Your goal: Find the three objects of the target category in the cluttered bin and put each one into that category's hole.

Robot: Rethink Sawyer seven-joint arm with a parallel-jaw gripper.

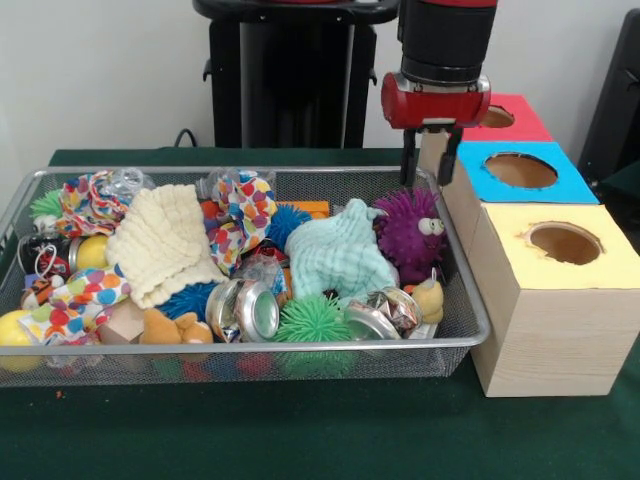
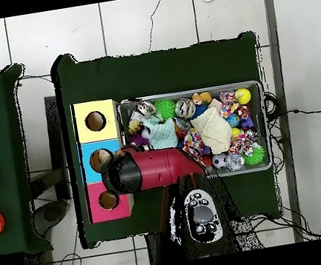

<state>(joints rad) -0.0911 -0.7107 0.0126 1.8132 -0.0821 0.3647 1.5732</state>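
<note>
The wire mesh bin (image 1: 478,300) is full of toys and cloths; it also shows in the overhead view (image 2: 187,93). The yellow duckling (image 1: 428,298) lies at its front right corner, below the purple hedgehog. The orange-brown bear (image 1: 170,328) lies at the front rim, left of centre. I cannot make out the tiger. The red-surround hole (image 1: 497,117) is the farthest of three on the wooden boxes right of the bin. My gripper (image 1: 432,165) hangs open and empty over the bin's far right corner, beside the blue-surround box. In the overhead view the arm (image 2: 147,169) hides it.
A purple spiky hedgehog (image 1: 412,228), a mint cloth (image 1: 340,255), a cream cloth (image 1: 165,240), green (image 1: 313,320) and blue spiky balls, metal tins (image 1: 245,310) and dotted cloths fill the bin. The blue-surround hole (image 1: 520,170) and yellow-surround hole (image 1: 565,243) lie nearer the camera.
</note>
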